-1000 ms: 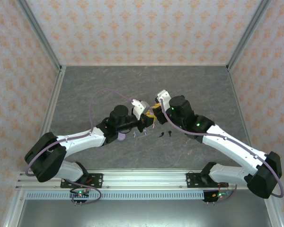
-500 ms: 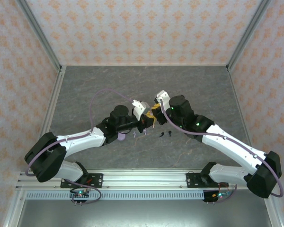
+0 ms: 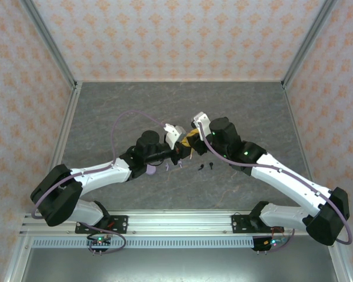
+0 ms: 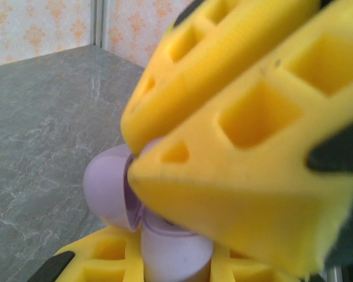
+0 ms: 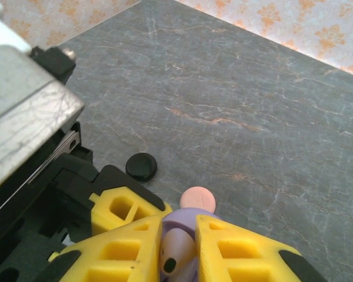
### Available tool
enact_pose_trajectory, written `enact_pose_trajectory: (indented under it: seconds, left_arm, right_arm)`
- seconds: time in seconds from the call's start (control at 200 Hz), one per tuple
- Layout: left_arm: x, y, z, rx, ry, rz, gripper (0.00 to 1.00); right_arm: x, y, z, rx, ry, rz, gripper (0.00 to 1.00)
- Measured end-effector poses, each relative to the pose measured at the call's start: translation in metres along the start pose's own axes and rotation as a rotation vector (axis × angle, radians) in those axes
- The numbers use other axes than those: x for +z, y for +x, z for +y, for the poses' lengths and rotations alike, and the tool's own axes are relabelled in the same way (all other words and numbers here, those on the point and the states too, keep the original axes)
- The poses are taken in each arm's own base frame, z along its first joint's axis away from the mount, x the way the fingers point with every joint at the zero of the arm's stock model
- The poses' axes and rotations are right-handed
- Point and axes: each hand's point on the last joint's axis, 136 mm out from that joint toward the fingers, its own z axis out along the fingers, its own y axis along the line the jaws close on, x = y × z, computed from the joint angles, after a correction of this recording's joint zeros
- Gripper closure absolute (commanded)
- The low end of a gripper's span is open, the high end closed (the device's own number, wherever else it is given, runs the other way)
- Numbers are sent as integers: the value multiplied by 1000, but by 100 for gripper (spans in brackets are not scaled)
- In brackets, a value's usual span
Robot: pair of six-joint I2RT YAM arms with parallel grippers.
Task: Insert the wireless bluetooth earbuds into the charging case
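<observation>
**Lavender case clamped where both claws meet at mid-table**

Yellow foam pads of my left claw (image 4: 170,261) are clenched on the lavender case (image 4: 106,188). Its rounded shell swings out to the left and its body stands between my pads. The left wrist camera makes that grip plain. From above, the same spot is too small to judge.

My right claw (image 5: 177,254) comes in from the opposite side. Its fingers (image 4: 253,117) loom over the case in the left wrist camera, big and blurred. The right wrist camera adds a paler lavender piece (image 5: 175,249) with a dark opening, lying between my right pads and touching both. I cannot tell whether it is an earbud or part of the case. Nor can I tell whether those pads are pinching it or just lying against it.

One of my left fingers (image 5: 120,208) sits just beside it.

Beyond the claws, the right wrist camera shows a black disc (image 5: 141,166) and a pink disc (image 5: 198,200) on the grey table (image 5: 253,88), near each other.

The overhead camera shows two tiny black earbuds (image 3: 206,166) lying loose just in front of the claws. A lavender disc (image 3: 150,171) sits beside my left forearm, with patterned walls (image 3: 165,35) around the table.
</observation>
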Motion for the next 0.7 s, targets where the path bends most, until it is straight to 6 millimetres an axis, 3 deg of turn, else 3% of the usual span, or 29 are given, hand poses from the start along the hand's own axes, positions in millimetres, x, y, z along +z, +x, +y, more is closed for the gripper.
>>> enact_pose_trajectory:
  seconds: [0.701]
  left_arm:
    - [0, -11, -2, 16, 5, -45, 100]
  right_arm:
    - [-7, -13, -2, 31, 16, 6, 67]
